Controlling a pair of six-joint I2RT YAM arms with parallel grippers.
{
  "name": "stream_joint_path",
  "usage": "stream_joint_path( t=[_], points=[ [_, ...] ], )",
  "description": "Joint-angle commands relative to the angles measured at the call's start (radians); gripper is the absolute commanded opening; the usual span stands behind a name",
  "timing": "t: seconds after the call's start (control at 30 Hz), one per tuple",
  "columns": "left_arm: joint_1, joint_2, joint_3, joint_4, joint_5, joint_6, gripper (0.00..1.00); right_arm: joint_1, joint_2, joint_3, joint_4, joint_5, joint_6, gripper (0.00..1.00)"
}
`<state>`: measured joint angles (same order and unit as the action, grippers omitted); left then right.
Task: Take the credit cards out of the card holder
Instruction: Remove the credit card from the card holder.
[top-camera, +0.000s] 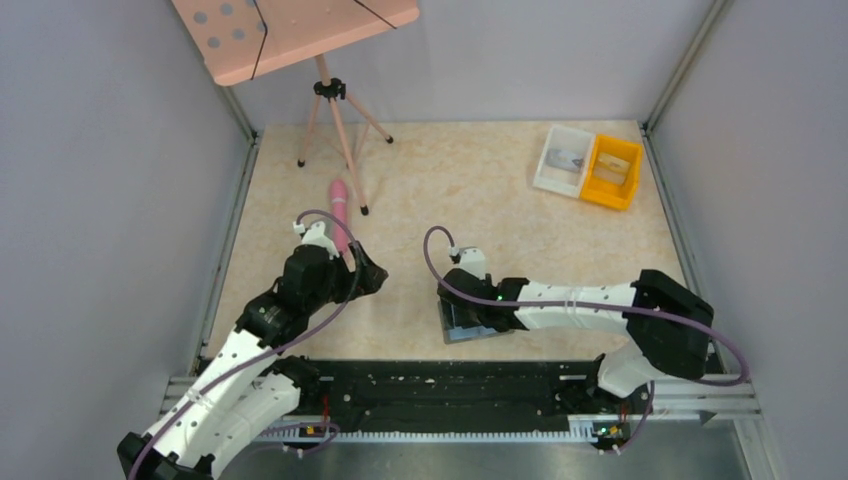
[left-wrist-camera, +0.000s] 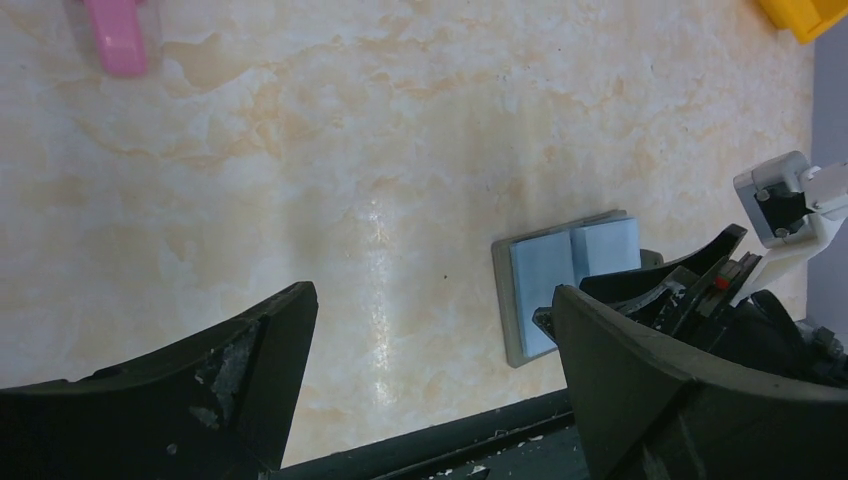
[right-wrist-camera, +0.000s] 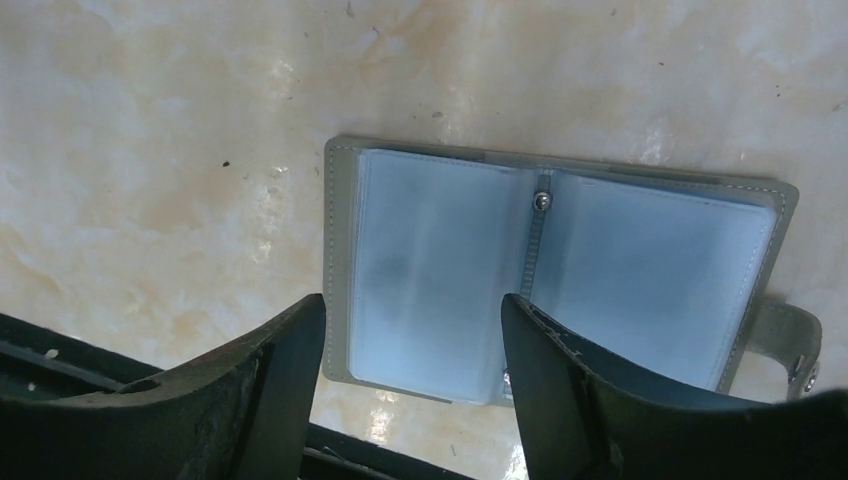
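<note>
So, we find the card holder (right-wrist-camera: 560, 265) lying open like a book on the table (top-camera: 480, 200), at its near edge just ahead of the black rail (top-camera: 440, 385). Both pale blue-grey panels face up and its closing strap (right-wrist-camera: 785, 335) is flopped out to one side. The right gripper (right-wrist-camera: 412, 310) hangs directly over it with jaws spread and nothing between them, the two fingers straddling one panel (the one farther from the strap). The left gripper (left-wrist-camera: 432, 300) hovers over bare table just beside the holder, jaws likewise spread wide and empty. We cannot make out a card's edge in either panel; the sleeves look cloudy and whatever sits inside them is hidden from us. We judge the opening to be done and the first extraction to be the step in hand, since we see no card lying loose beside the holder. The next move, as we read it, calls for finding the mouth of a sleeve, pinching the exposed lip of a card thinly, and drawing it out along the sleeve, not upward. The holder looks light and flat, so we expect it to slide or fold shut unless the other gripper pins the far panel to the table.
</note>
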<state>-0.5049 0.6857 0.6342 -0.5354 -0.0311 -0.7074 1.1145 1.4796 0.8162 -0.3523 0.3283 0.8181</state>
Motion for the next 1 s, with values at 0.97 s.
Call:
stream_joint_path(
  t=[0.97],
  points=[
    [0.004,-0.007,-0.018,0.02,0.001,-0.01,0.92,0.065,0.037,0.03,0.052,0.056,0.053,0.37]
  ],
)
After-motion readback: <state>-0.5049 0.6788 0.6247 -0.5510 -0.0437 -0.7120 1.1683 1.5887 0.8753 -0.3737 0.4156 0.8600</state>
